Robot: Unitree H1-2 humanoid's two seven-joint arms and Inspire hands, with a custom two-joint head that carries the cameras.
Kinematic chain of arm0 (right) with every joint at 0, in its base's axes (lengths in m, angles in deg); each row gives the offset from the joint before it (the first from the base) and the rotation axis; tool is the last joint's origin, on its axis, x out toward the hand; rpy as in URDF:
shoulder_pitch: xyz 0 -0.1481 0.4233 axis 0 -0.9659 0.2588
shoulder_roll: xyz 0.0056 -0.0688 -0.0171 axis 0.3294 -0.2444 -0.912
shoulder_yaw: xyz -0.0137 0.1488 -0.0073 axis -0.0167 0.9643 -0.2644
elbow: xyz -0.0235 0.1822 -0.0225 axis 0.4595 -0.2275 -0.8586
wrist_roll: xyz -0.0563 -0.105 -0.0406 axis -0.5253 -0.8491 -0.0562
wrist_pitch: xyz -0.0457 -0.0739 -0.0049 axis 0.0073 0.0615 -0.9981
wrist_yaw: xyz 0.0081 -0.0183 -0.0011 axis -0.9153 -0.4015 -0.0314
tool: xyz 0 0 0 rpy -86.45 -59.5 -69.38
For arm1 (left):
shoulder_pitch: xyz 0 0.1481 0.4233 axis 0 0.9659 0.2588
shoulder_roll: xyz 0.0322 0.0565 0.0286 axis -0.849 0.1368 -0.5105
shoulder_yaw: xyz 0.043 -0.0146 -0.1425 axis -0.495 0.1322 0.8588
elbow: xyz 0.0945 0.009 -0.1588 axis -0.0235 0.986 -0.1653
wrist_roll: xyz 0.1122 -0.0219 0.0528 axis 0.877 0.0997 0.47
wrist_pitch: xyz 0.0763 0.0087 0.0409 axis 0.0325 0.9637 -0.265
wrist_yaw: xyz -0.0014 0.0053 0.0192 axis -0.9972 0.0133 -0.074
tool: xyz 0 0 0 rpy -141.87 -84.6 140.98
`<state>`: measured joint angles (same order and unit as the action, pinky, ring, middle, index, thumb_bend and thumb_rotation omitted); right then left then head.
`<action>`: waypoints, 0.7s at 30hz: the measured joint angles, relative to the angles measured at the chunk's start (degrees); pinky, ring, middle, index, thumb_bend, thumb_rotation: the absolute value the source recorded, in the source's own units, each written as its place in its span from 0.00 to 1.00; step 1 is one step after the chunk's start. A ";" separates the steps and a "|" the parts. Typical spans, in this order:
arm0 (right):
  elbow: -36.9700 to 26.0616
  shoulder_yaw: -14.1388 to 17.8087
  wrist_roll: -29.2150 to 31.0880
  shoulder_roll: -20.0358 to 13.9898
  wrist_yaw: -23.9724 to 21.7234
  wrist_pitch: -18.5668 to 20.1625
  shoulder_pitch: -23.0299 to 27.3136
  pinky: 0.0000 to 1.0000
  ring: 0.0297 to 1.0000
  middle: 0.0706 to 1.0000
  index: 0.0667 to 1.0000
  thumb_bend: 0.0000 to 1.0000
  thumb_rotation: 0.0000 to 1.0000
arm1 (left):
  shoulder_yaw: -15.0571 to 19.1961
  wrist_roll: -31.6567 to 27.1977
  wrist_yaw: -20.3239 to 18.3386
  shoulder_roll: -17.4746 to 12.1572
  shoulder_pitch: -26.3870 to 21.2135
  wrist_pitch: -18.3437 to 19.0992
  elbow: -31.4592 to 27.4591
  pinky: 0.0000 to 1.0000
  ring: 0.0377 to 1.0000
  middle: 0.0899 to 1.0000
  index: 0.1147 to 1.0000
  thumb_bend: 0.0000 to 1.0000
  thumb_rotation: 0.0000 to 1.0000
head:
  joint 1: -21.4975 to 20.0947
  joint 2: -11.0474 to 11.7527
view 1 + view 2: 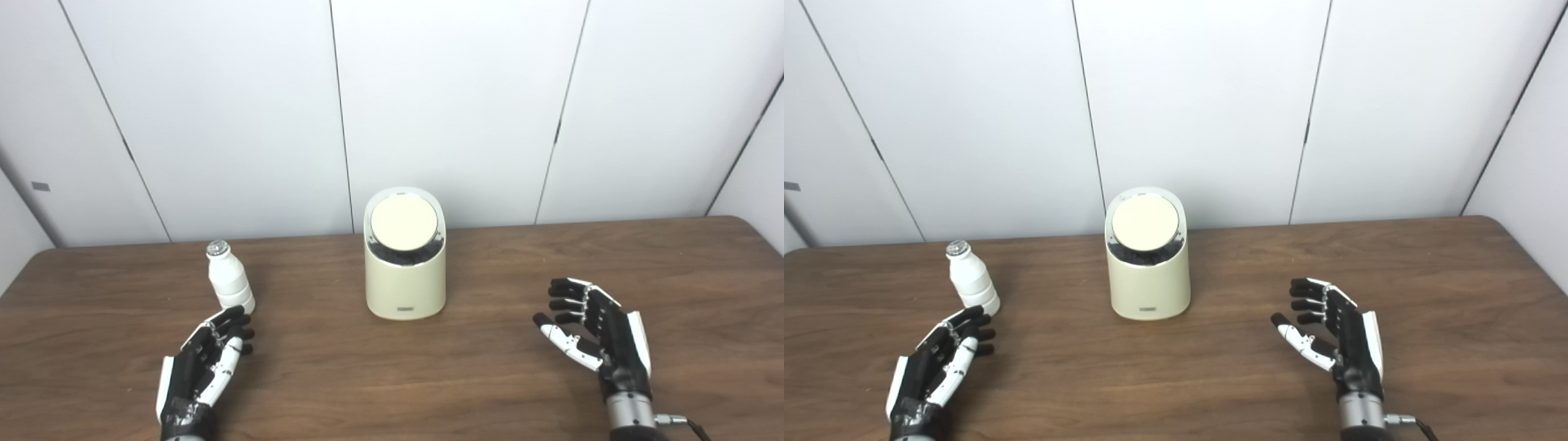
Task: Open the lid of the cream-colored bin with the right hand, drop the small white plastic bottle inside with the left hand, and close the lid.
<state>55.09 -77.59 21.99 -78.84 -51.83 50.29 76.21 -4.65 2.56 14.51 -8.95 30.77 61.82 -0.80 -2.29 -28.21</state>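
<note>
Standing mid-table, the cream-colored cylindrical plastic bin [405, 269] has its round lid [404, 223] shut. Both hands hover spread and empty: the right hand [597, 327] well right, the left hand [205, 364] near the small white plastic bottle [229, 280]. A clumsy push could topple the bottle or slide the bin.

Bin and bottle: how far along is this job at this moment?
Nothing looks done yet. The bin has its lid shut, and the bottle stands upright on the table. The left robot hand is open just short of the bottle; the right robot hand is open, apart from the bin. Opening, dropping and closing all remain.
</note>
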 measured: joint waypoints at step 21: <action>-4.92 -1.44 1.37 -0.37 -3.68 5.59 -2.32 0.71 0.81 0.83 0.82 0.64 0.64 | -0.25 0.04 0.28 0.25 -0.26 -0.02 0.05 0.64 0.69 0.71 0.70 0.29 0.32 | -0.44 0.18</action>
<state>50.17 -79.03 23.36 -79.21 -55.51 55.87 73.89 -4.90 2.60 14.79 -8.70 30.51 61.79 -0.75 -2.72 -28.04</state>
